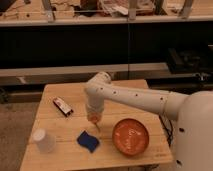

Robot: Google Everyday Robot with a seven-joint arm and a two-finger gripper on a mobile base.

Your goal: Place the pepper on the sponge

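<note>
Pale wood is carrying everything here: the table (55,161) is running under the whole scene. Starting at its left, a white cup (44,141) is standing near the front corner, and a black-and-red packet (63,106) is lying further back; neither is mattering to the job.

Next, the sponge (88,140) is lying flat and dark blue near the front edge. Nothing is resting on it, so the placing is not showing as done.

Just right of it and a little further back, my gripper (94,116) is hanging from my downturned arm (130,95). It is closing narrowly on the pepper (94,121), whose thin pale end is pointing down at the wood. I am judging the pepper to be in my grasp, near the sponge but not over it. What is remaining is carrying it across, lowering it and letting go.

Further right, the orange plate (131,136) is sitting well apart from the sponge.

My fingertips are blending into the pepper's orange, so I am reading the hold from how the pepper is hanging. I cannot tell whether its pale end is touching the table. My white body (195,135) is sitting just right of the table's right front corner.
</note>
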